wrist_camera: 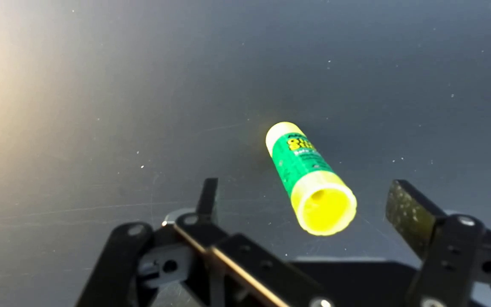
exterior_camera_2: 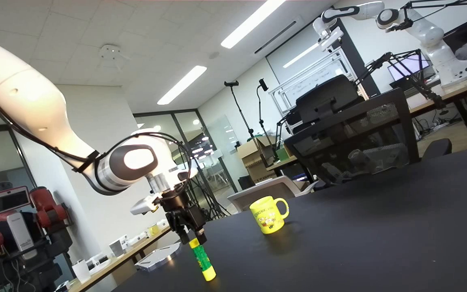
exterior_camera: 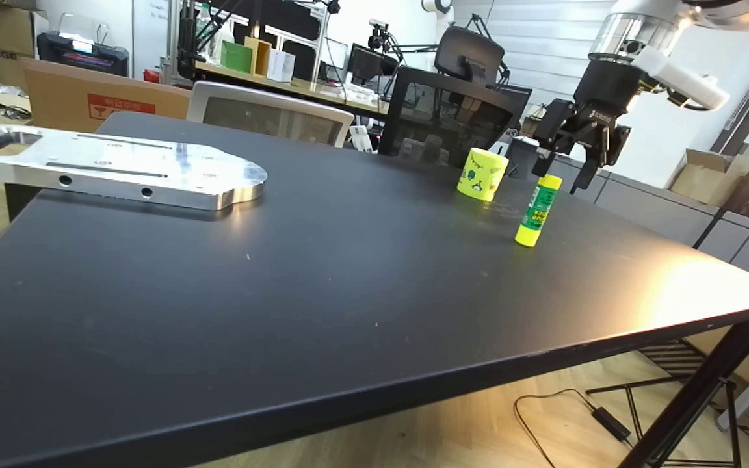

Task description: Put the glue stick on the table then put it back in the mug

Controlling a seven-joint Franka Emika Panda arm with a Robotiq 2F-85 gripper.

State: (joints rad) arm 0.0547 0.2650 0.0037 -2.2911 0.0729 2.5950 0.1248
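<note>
The glue stick (exterior_camera: pixel 538 211) stands upright on the worktop (exterior_camera: pixel 322 292), apart from the mug (exterior_camera_2: pixel 266 215), so the setting-down step looks done. The hand (wrist_camera: pixel 306 198) is spread at the stick's top end; returning it likely calls for lowering, pinching, then lifting above the mug's rim.

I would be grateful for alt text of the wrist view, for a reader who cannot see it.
A slim yellow-and-green cylindrical glue stick stands upright on a matte black table, seen from above, one end toward the camera. A black two-fingered gripper, open, frames it from the bottom edge, with a gap on either side.
</note>
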